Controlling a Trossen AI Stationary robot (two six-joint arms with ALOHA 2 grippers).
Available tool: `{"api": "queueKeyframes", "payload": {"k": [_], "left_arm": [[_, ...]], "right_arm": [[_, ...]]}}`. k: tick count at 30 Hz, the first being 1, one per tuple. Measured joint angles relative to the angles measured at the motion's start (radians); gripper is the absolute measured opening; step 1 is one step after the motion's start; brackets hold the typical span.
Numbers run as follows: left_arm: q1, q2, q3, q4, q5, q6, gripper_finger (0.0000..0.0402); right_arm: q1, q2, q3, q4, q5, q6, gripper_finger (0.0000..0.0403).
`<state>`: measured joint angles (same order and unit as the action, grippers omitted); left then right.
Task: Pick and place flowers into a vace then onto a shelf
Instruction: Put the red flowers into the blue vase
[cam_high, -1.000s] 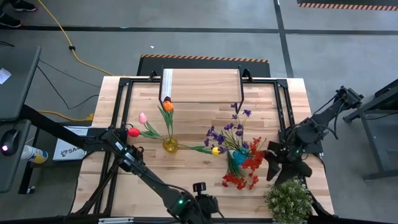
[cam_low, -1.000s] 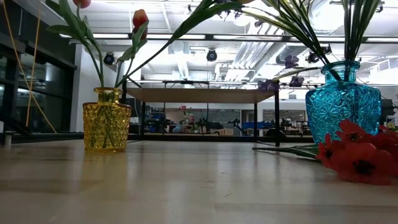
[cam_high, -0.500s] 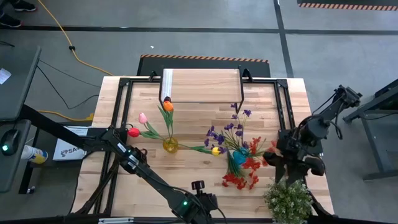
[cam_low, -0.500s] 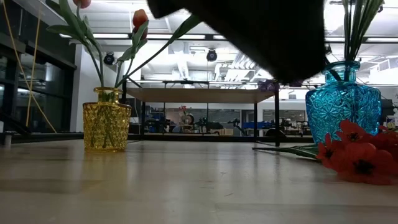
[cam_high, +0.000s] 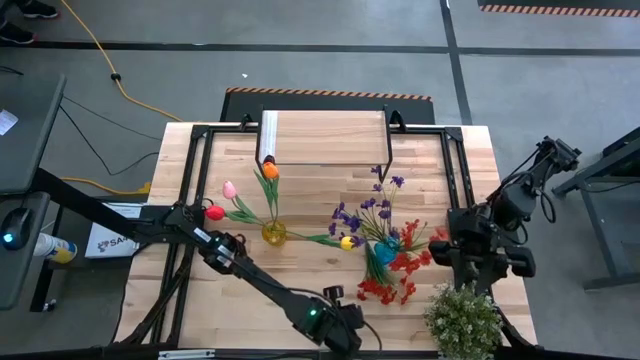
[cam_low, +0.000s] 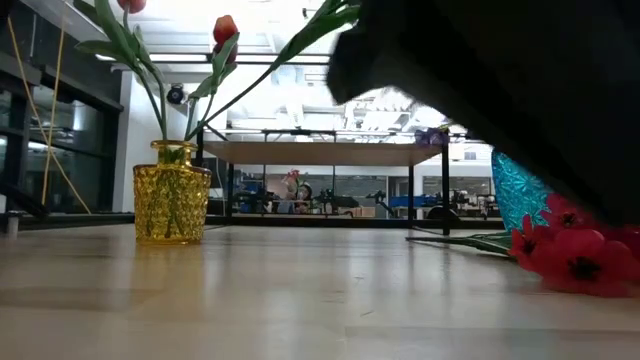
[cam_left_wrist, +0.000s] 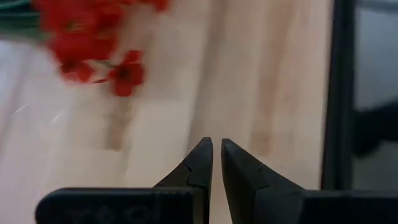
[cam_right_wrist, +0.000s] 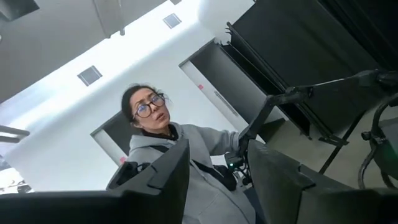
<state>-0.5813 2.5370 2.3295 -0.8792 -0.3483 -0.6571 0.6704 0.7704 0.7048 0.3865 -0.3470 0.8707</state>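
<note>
Wood tabletop (cam_high: 310, 210): shelf (cam_high: 325, 137) at the far edge, no vase on it.

High view: red flowers (cam_high: 388, 285) loose beside blue vase (cam_high: 384, 252).

Left wrist: left end effector (cam_left_wrist: 216, 163) nearly closed, empty.

Right wrist: right end effector (cam_right_wrist: 217, 171) part open, empty.

Next, probably: open, grasp a red stem.

Table (cam_high: 310, 290): shelf (cam_high: 325, 135), two vases, perhaps loose flowers (cam_high: 385, 285).
</note>
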Motion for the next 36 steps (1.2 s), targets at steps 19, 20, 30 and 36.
{"api": "queueKeyframes", "payload": {"k": [19, 20, 30, 36], "left_arm": [[0.021, 0.0, 0.0, -0.099, -0.198, 0.201, 0.0067], [0.022, 0.0, 0.0, -0.1, -0.217, 0.237, 0.0067], [0.073, 0.0, 0.0, -0.092, -0.427, 0.32, 0.0067], [0.118, 0.0, 0.0, -0.086, -0.372, 0.311, 0.0068]], "right_arm": [[0.0, 0.0, 0.0, -0.009, -0.007, -0.008, 0.0143], [0.0, 0.0, 0.0, -0.009, -0.007, -0.008, 0.0143], [0.0, 0.0, 0.0, -0.014, -0.003, -0.008, 0.0142], [0.0, 0.0, 0.0, -0.026, 0.002, -0.008, 0.0142]]}}
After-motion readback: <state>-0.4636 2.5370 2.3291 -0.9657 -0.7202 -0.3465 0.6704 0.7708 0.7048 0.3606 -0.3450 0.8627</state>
